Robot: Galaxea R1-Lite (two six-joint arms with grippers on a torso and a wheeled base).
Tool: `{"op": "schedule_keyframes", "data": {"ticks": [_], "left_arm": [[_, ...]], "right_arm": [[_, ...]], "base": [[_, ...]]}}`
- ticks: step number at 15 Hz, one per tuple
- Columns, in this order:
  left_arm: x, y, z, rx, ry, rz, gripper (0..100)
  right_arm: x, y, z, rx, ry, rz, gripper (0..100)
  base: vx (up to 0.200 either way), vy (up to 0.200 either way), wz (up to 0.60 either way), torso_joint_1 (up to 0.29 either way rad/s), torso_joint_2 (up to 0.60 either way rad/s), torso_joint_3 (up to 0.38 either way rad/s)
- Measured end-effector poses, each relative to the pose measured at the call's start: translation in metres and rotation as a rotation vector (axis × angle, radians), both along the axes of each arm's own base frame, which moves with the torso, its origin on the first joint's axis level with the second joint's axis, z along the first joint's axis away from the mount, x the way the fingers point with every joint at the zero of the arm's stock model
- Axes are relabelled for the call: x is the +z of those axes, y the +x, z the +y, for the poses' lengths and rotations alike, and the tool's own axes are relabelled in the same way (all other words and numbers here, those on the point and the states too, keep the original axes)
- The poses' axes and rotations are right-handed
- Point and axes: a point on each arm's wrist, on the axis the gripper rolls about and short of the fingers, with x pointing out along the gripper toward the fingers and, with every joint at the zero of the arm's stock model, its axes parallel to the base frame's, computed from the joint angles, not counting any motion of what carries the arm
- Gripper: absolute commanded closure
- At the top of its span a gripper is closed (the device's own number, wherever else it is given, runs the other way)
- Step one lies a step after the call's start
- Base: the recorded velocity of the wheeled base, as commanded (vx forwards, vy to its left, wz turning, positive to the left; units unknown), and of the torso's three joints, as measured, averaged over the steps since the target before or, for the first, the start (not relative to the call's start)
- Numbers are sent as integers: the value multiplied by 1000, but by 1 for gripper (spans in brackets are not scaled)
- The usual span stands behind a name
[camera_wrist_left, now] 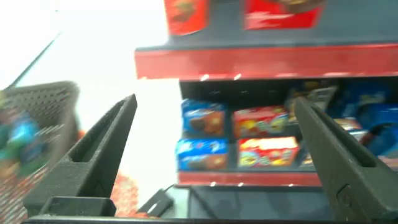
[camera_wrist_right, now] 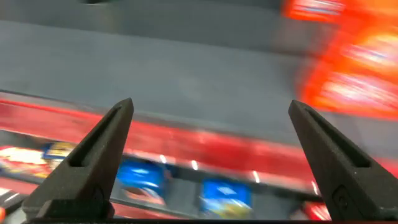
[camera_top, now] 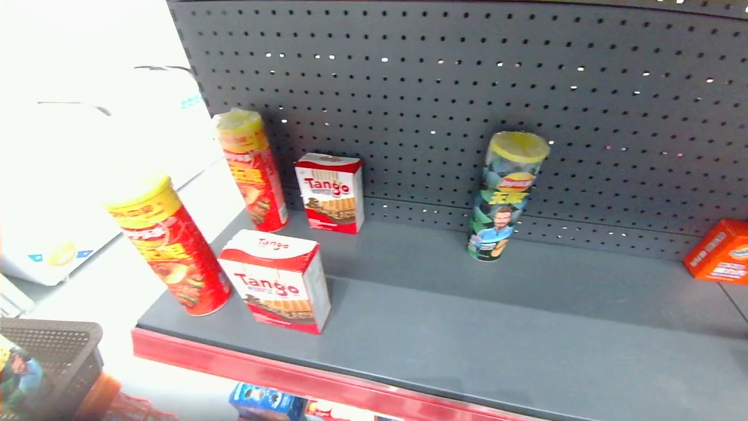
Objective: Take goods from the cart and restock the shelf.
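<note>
**A:** Which step is it?

**B:** Fetching, I think. The big grey metal shelf with a red front edge (camera_top: 444,327) has room. The dark plastic mesh cart (camera_top: 64,345) sits low on the left.

**A:** And the grippers?

**B:** The left gripper (camera_wrist_left: 214,102) and right gripper (camera_wrist_right: 211,104) are spread wide, holding nothing. Next, the left one should dip into the cart for the blue-green picture can (camera_top: 17,374).

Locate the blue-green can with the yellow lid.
In the head view the blue-green can stands upright at the back of the grey shelf, by the pegboard, between the rear wafer box and the orange box.
</note>
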Motion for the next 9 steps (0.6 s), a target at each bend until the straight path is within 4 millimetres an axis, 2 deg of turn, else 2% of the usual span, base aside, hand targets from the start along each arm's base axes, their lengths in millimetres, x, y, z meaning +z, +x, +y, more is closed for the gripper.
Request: {"op": "schedule_keyframes", "data": {"ticks": [6, 9], "left_arm": [[0, 0, 0, -1, 0, 0, 0], [0, 0, 0, -1, 0, 0, 0]], "right_arm": [[0, 0, 0, 0, 0, 0, 0], [0, 0, 0, 0, 1, 0, 0]], "base": [[0, 0, 600, 3, 2, 3], [0, 0, 0, 0, 0, 0]]}}
